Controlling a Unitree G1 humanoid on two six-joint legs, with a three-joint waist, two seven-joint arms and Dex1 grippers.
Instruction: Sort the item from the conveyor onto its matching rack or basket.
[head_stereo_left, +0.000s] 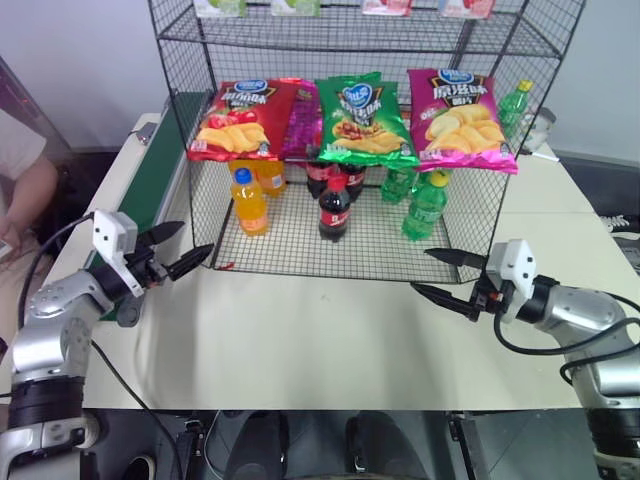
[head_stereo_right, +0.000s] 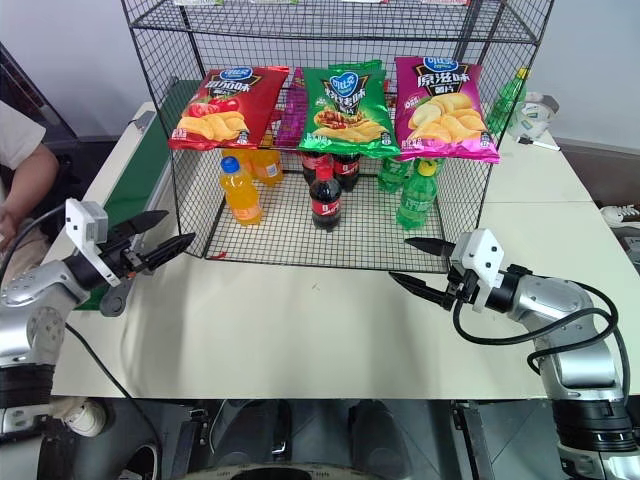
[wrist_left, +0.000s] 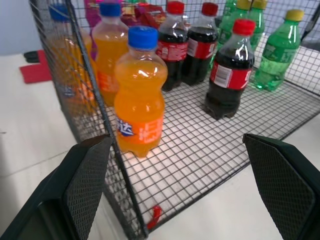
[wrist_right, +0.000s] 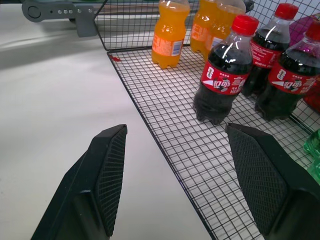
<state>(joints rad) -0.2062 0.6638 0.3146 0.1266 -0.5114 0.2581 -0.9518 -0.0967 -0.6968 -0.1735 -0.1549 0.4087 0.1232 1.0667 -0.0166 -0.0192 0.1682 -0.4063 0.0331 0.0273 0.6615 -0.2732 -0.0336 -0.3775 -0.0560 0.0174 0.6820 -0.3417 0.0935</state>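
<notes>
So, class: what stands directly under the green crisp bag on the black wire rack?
Under the green crisp bag, dark cola bottles with red caps stand on the wire rack bottom tier. One stands in front; the bag covers the tops of those behind it, so their count is unclear.

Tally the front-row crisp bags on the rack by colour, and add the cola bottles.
Red bag: 1
Green bag: 1
Pink bag: 1
Cola bottles: 3
Total: 6

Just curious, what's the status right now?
Left hand open, empty. Right hand open, empty. Green crisp bag on the rack. Nothing in the way.
</notes>
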